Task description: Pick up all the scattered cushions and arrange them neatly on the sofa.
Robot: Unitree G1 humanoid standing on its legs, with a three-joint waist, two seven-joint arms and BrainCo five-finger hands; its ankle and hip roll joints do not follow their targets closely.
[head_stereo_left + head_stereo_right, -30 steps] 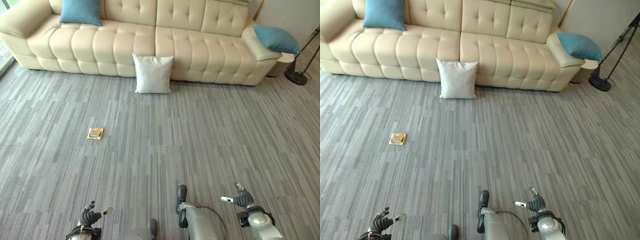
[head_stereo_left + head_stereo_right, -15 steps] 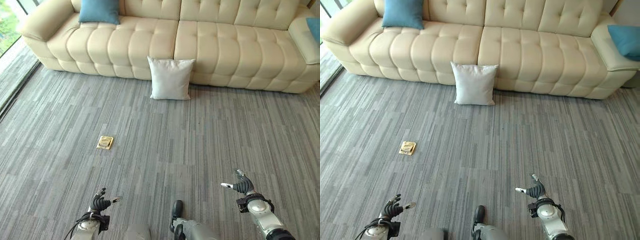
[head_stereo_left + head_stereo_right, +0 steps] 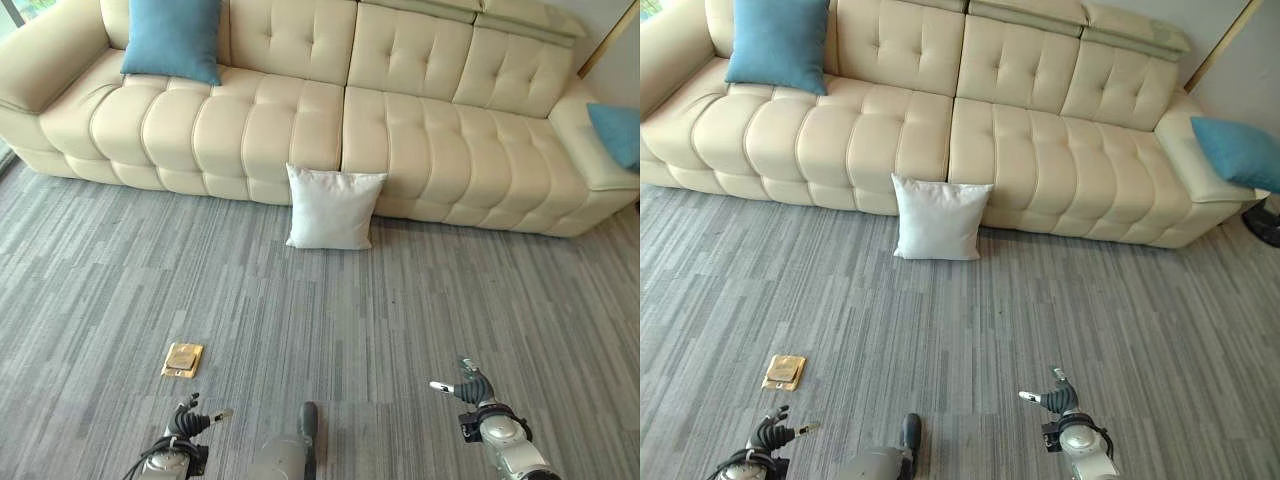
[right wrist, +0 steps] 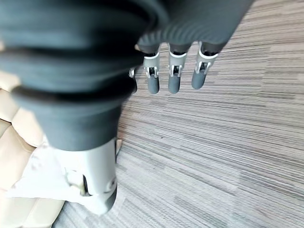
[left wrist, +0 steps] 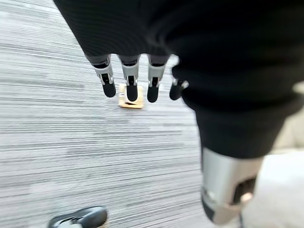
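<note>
A white cushion (image 3: 333,208) stands on the grey carpet, leaning against the front of the cream sofa (image 3: 420,140) near its middle. One blue cushion (image 3: 172,38) leans on the sofa's left backrest. Another blue cushion (image 3: 1238,150) lies on the right armrest. My left hand (image 3: 186,424) hangs low at the bottom left, open and empty, far from the white cushion. My right hand (image 3: 466,387) sits low at the bottom right, fingers relaxed, holding nothing. In the right wrist view the white cushion (image 4: 35,183) shows beyond the thumb.
A small flat tan object (image 3: 183,359) lies on the carpet just ahead of my left hand, and shows past the fingertips (image 5: 130,92) in the left wrist view. A dark lamp base (image 3: 1268,222) stands beside the sofa's right end.
The whole picture has shifted as the camera moved, so the sofa and tan object sit differently in view. The cushions have not moved. Both hands stay low and empty.
</note>
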